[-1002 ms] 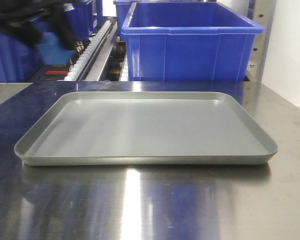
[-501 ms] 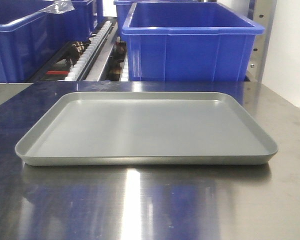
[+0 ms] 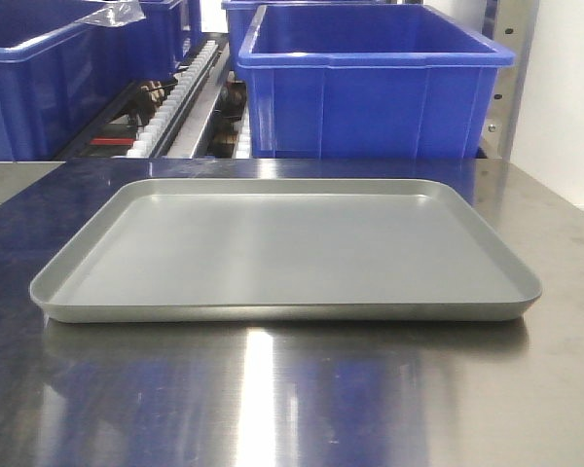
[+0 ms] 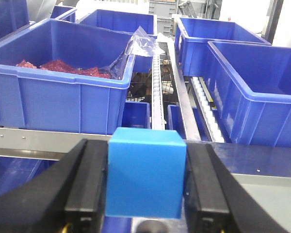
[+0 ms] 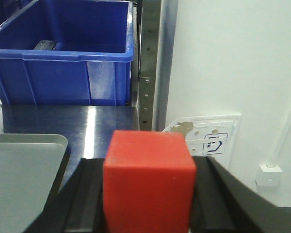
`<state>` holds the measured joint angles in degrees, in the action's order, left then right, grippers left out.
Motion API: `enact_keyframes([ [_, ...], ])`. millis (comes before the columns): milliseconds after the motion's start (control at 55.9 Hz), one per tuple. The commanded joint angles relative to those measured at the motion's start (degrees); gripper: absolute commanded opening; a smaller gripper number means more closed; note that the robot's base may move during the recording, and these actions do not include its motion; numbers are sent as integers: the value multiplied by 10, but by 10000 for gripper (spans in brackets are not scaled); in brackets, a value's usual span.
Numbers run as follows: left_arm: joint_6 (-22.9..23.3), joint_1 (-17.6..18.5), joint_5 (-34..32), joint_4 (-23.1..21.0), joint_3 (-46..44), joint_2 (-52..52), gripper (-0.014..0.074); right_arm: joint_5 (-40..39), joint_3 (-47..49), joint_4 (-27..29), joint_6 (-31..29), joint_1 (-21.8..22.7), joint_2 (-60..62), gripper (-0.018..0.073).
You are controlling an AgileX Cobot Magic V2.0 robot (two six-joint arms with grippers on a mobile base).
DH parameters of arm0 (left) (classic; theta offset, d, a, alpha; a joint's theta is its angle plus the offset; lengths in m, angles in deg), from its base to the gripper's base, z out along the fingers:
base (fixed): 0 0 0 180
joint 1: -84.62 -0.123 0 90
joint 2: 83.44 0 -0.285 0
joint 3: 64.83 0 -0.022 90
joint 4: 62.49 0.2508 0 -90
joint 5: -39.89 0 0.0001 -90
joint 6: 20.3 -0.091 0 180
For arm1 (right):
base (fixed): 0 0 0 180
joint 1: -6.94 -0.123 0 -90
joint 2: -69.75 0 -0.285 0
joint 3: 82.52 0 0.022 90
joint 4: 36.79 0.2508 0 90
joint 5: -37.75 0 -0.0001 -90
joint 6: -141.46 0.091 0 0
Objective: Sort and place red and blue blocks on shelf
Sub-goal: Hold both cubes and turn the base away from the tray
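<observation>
Blue block (image 4: pixel 145 174), clamped in left tool (image 4: pixel 145 187), held before shelf front rail (image 4: pixel 34 141) and blue bins (image 4: pixel 58 97), red block (image 5: pixel 148 182), clamped in right tool (image 5: pixel 148 196), held right of grey tray (image 5: pixel 19 170) on tabletop (image 5: pixel 92 121)

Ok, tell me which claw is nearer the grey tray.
Right. The right claw, shut on the red block, has the grey tray just to its left. The left claw, holding the blue block, faces the blue bins on the shelf, with part of the tray in its view.

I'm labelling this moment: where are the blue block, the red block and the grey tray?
blue block (image 4: pixel 145 177), left wrist view, front face.
red block (image 5: pixel 148 187), right wrist view, front face.
grey tray (image 3: pixel 273 311), front view, near rim.
</observation>
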<state>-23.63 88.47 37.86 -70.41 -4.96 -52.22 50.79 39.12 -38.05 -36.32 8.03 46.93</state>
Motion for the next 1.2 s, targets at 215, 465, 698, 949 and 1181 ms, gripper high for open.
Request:
enact_keyframes([
  [215, -1, -1, -48, 2, -16, 3, 297, -48, 17, -6, 0, 1, -5, 374],
  [465, -1, -1, -48, 2, -16, 3, 297, -48, 17, -6, 0, 1, -5, 374],
  [698, -1, -1, -48, 2, -16, 3, 297, -48, 17, -6, 0, 1, -5, 374],
  [949, -1, -1, -48, 2, -16, 3, 297, -48, 17, -6, 0, 1, -5, 374],
  [1181, -1, -1, -48, 2, -16, 3, 297, -48, 17, -6, 0, 1, -5, 374],
])
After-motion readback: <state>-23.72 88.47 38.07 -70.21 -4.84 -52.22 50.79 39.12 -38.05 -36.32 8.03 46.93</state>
